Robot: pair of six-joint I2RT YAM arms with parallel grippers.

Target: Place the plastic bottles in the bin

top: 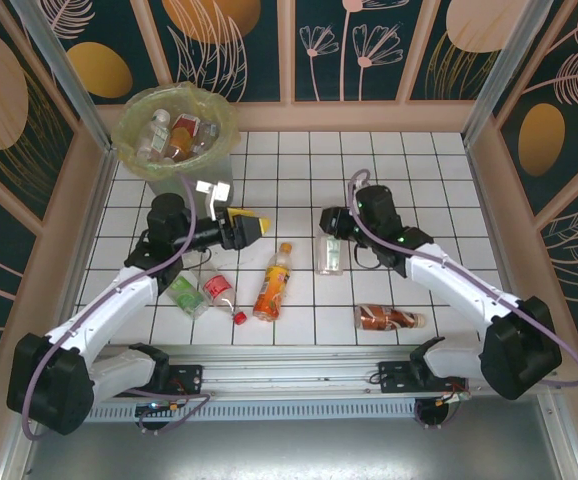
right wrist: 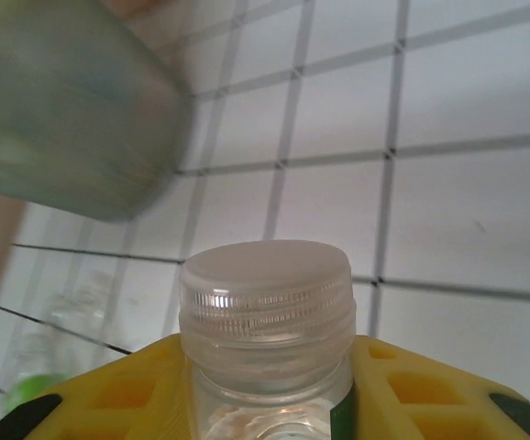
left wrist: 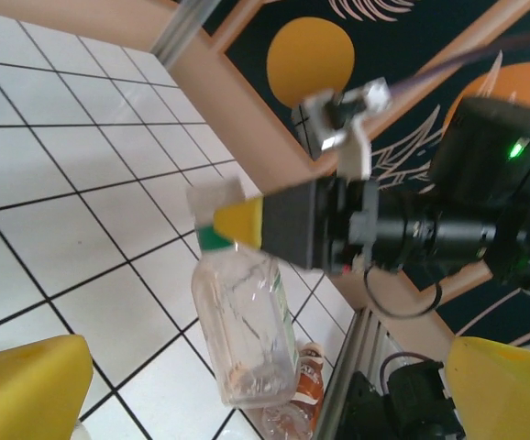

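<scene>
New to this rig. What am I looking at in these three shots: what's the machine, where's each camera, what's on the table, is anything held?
Two robot arms are bolted at the near edge of a white tiled table. The overhead picture looks down from above and behind them. The other two come from a camera on each wrist.

The right gripper has its yellow fingers shut on the neck of a clear plastic bottle with a white cap. The left wrist picture shows that same grip from the side. The left gripper is open and empty.

Four bottles lie on the tiles: an orange-labelled bottle, a green-labelled bottle, a red-labelled bottle and a brownish bottle. At the far left stands a round bin lined with a yellow-green bag, with several bottles inside.
</scene>
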